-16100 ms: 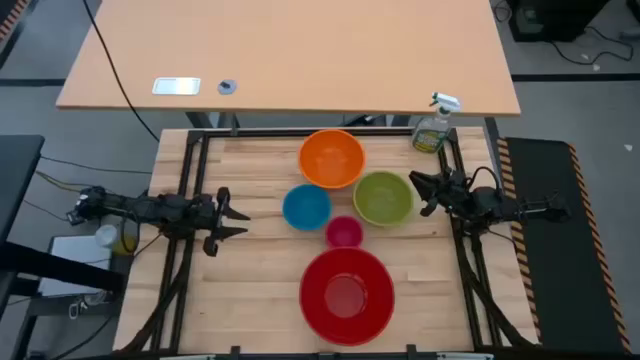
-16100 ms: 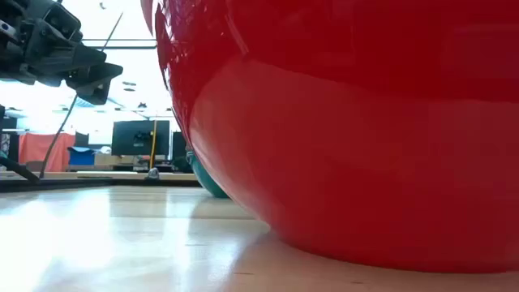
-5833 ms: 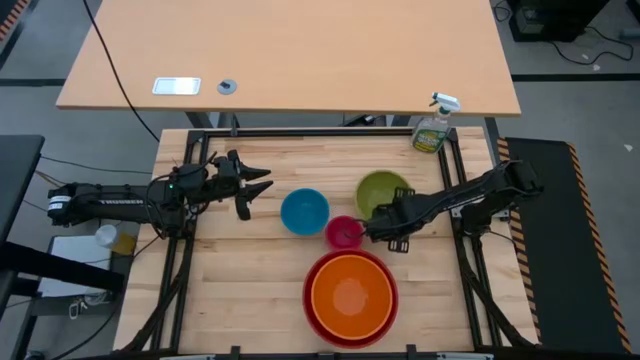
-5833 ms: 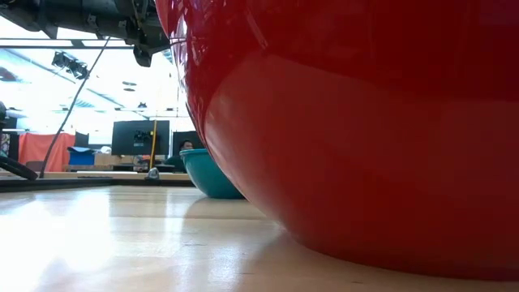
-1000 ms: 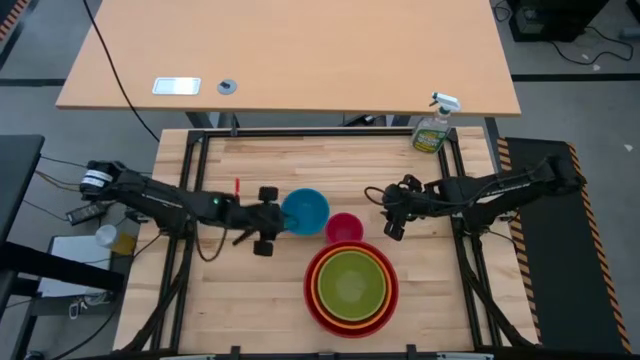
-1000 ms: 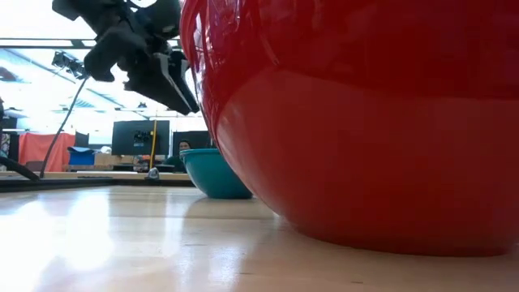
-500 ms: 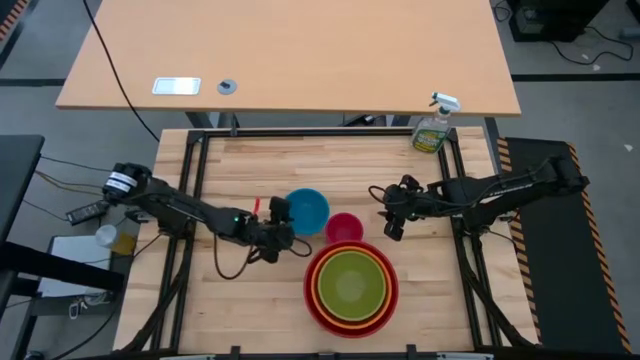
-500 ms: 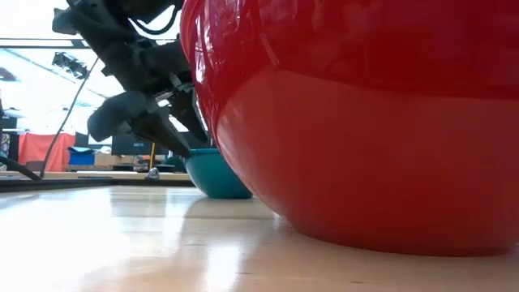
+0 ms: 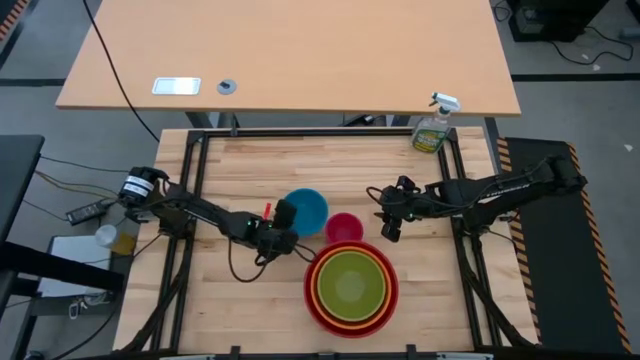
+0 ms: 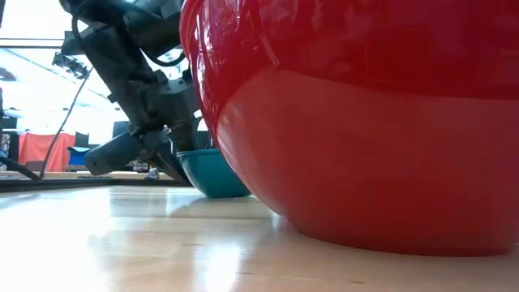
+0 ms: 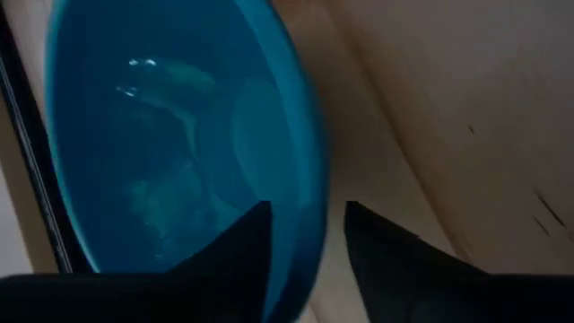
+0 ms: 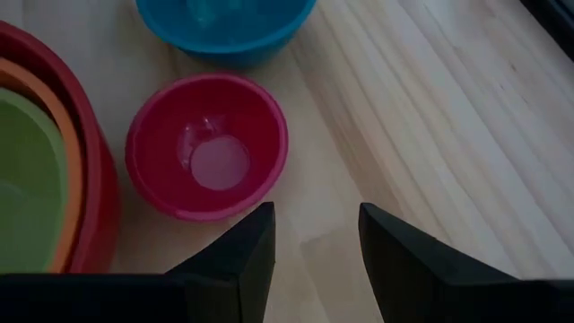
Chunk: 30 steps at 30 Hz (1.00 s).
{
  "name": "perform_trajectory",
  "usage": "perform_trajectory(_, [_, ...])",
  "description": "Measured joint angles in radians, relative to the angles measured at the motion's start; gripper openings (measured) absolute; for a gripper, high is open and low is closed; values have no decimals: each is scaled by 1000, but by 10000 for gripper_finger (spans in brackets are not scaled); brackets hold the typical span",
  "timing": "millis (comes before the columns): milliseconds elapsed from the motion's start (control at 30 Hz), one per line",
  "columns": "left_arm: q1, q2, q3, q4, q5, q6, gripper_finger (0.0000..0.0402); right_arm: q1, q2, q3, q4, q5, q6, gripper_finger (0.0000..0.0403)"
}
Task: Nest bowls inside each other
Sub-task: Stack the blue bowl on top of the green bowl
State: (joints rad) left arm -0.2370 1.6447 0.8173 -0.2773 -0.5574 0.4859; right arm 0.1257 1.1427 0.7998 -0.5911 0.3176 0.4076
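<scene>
At table centre, your left gripper (image 11: 302,235) is straddling blue bowl (image 9: 306,211) rim, fingers apart, readying lift into near stack (image 9: 351,286): green in orange in red. Right gripper (image 12: 316,235) is waiting agape beside pink bowl (image 9: 344,229).

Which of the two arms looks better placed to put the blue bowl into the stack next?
The left. Its gripper already has its fingers astride the blue bowl's rim; the right gripper hangs open beyond the pink bowl.
</scene>
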Motion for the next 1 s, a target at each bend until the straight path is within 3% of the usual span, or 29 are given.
perform_trajectory(267, [-9,-5,0,-4,-34,-22,12,2,0,0,8,1,5,168])
perform_trajectory(433, [-21,-9,8,-52,-57,-53,12,10,0,0,7,1,8,168])
perform_trajectory(633, [-83,-11,129,-271,-248,-123,10,10,0,0,7,2,11,168])
perform_trajectory(1000, [-178,-11,281,-396,-393,-158,8,11,0,0,7,-1,19,168])
